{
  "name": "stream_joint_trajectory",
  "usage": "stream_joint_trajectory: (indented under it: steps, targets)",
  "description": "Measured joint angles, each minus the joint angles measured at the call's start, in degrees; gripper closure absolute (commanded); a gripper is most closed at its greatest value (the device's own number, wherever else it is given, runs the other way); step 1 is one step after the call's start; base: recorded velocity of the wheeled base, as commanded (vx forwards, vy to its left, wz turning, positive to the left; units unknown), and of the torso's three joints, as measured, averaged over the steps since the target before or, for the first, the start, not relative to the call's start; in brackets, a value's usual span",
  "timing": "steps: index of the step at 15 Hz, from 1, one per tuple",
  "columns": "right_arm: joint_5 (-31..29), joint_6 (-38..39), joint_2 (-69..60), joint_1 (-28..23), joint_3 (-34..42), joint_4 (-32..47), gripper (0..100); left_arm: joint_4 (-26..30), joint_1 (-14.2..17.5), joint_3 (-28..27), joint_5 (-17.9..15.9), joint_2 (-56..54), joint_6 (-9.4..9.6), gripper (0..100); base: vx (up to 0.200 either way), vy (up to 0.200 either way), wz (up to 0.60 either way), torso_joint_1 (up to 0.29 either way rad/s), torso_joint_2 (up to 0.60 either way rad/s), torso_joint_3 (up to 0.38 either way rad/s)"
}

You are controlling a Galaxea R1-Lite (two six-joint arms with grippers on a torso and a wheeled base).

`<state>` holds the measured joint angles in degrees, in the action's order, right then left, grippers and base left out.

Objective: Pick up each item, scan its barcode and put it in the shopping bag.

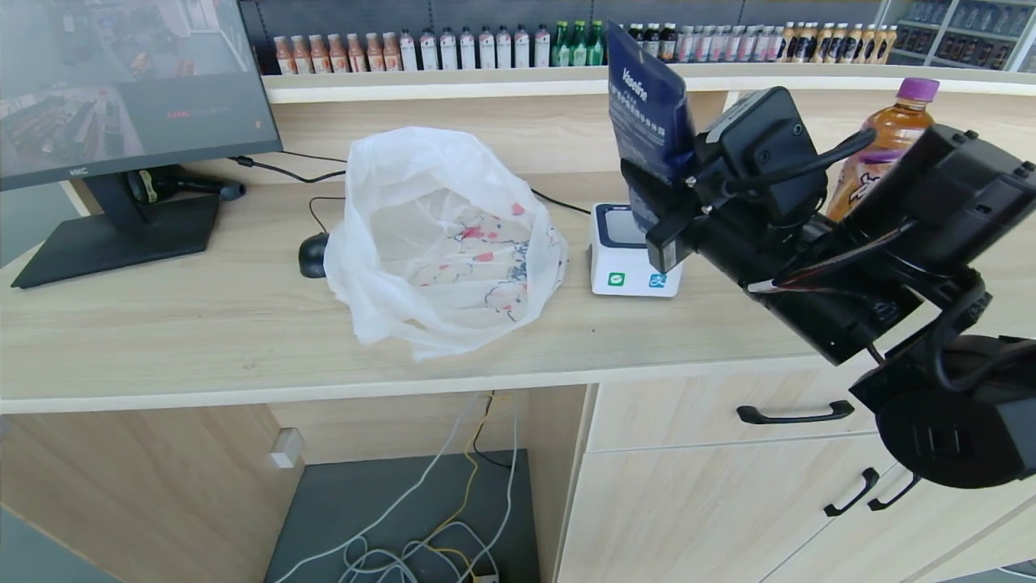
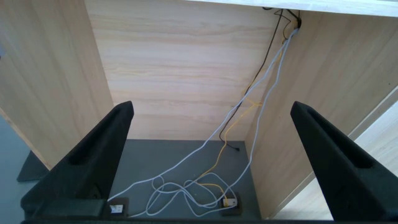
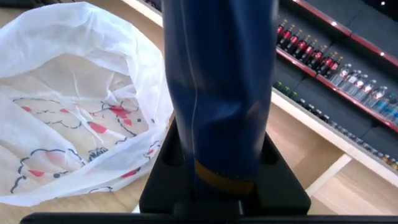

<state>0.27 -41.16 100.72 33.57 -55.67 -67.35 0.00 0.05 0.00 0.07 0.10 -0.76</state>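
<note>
head view shows the right jaws clenched on an upright blue pouch [image 1: 647, 105] over the scanner [image 1: 623, 263], beside the shopping bag [image 1: 437, 235]; left jaws stand released.

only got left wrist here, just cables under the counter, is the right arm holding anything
Observer: Yes, the right claw is shut on a dark blue pouch, held upright.
Operator: where's it held
Observer: In the head view it hangs just over the white scanner box on the counter.
Operator: and where do i drop it
Observer: The white shopping bag stands open on the counter, on the robot's left of the scanner box.
</note>
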Motion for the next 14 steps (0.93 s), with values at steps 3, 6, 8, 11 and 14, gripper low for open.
stream_joint_trajectory:
  steps: [3,6,8,11,14]
  targets:
    - [7.01,-6.50,-0.17,-2.16,-3.80,4.75,100,0.00,0.00,0.00,0.00,0.00,0.00,0,0.000,0.000,0.00,0.000,0.00,0.000]
    - [16.99,-11.56,-0.20,-5.19,-9.26,13.08,100,0.00,0.00,0.00,0.00,0.00,0.00,0,0.000,0.000,0.00,0.000,0.00,0.000]
    - [24.03,-14.84,-0.15,-7.67,-13.09,18.18,100,0.00,0.00,0.00,0.00,0.00,0.00,0,0.000,0.000,0.00,0.000,0.00,0.000]
    - [33.96,-18.97,0.79,-10.67,-16.32,22.25,100,0.00,0.00,0.00,0.00,0.00,0.00,0,0.000,0.000,0.00,0.000,0.00,0.000]
    - [38.16,-20.13,2.93,-12.65,-17.40,22.49,100,0.00,-0.05,0.00,0.00,0.00,0.00,0,0.000,0.000,0.00,0.000,0.00,0.000]
